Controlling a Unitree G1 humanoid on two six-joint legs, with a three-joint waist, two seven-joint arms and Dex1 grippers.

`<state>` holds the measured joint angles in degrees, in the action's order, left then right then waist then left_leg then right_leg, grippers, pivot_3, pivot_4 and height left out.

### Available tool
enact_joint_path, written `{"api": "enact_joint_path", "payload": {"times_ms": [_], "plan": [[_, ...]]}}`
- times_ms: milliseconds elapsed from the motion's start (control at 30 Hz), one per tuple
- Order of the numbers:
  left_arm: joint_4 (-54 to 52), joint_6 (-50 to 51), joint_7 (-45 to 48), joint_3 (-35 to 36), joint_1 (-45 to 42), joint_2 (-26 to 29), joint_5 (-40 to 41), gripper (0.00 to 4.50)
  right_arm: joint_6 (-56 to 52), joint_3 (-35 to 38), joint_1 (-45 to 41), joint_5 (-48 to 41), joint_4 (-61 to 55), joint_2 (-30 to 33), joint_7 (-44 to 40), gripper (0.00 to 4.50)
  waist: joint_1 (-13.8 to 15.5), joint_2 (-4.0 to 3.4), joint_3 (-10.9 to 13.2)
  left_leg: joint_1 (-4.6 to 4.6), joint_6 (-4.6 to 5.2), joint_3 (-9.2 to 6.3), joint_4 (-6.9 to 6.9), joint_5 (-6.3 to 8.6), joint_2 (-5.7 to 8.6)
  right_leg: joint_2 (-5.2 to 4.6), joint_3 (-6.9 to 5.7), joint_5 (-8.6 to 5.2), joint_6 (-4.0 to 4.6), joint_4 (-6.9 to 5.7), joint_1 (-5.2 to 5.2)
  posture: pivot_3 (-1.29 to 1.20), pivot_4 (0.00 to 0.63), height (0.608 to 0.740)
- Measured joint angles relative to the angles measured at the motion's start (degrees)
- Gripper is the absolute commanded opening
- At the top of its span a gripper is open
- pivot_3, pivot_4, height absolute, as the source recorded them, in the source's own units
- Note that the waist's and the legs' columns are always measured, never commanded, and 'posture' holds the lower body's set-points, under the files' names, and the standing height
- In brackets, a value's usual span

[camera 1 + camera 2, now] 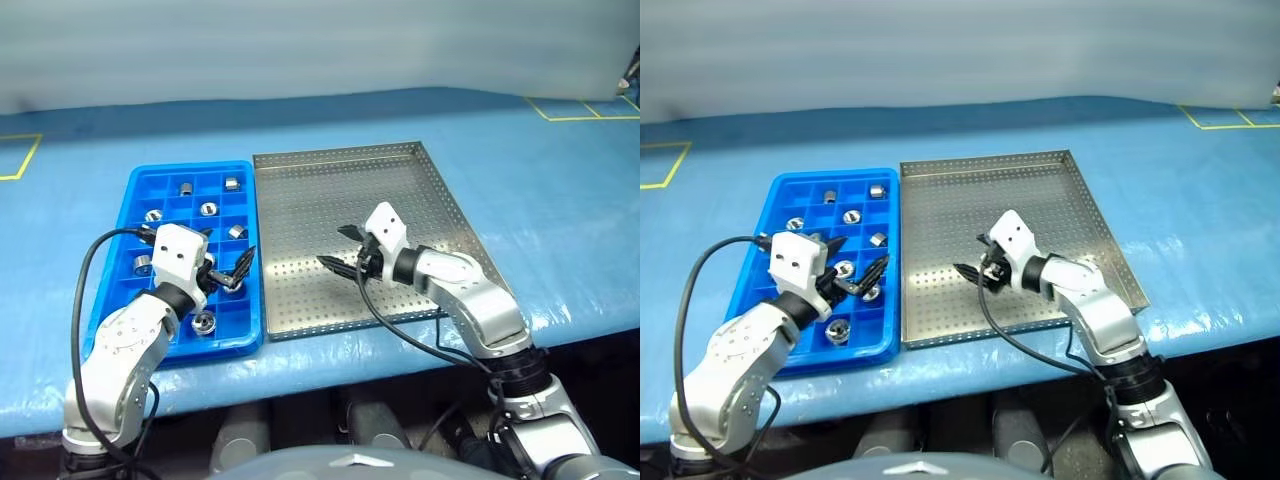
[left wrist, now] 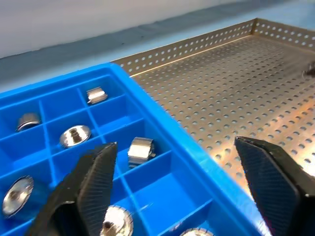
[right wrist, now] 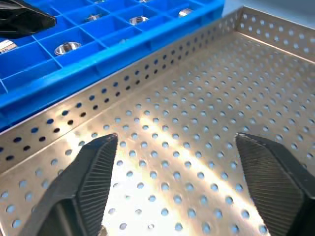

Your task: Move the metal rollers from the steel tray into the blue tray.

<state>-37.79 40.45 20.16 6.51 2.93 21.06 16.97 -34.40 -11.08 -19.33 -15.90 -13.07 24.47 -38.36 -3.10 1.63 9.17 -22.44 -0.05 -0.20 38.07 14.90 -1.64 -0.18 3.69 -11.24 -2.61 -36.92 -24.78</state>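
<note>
Two trays sit side by side on my worktop [image 1: 560, 200], touching along one edge: the blue tray [image 1: 140, 190] on my left and the steel tray [image 1: 440, 200] on my right. Several metal rollers [image 1: 208, 209] lie in the blue tray's small compartments, one to a cell, some on end and some on their sides. The perforated floor of the steel tray is bare wherever I can see it. My left claw [image 1: 226, 268] hangs over the blue tray's near right corner, fingers spread wide and pinching nothing. My right claw [image 1: 345, 248] hovers low over the steel tray's floor, toward its left side, fingers likewise spread and empty.
</note>
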Motion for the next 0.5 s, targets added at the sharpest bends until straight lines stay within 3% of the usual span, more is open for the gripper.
{"api": "enact_joint_path", "payload": {"times_ms": [500], "plan": [[1.6, 0.5, -0.2, -0.4, -0.7, 1.7, 0.0, 4.50, 1.3, 1.2, -1.4, 1.2, 2.0, -1.8, 1.8, 4.48, -1.1, 0.00, 0.0, -0.01, 0.00, 0.04, 0.11, 0.00, 0.07, -0.08, 0.09, 0.02, -0.04, 0.06, 0.05, -0.07, 0.150, 0.740]]}}
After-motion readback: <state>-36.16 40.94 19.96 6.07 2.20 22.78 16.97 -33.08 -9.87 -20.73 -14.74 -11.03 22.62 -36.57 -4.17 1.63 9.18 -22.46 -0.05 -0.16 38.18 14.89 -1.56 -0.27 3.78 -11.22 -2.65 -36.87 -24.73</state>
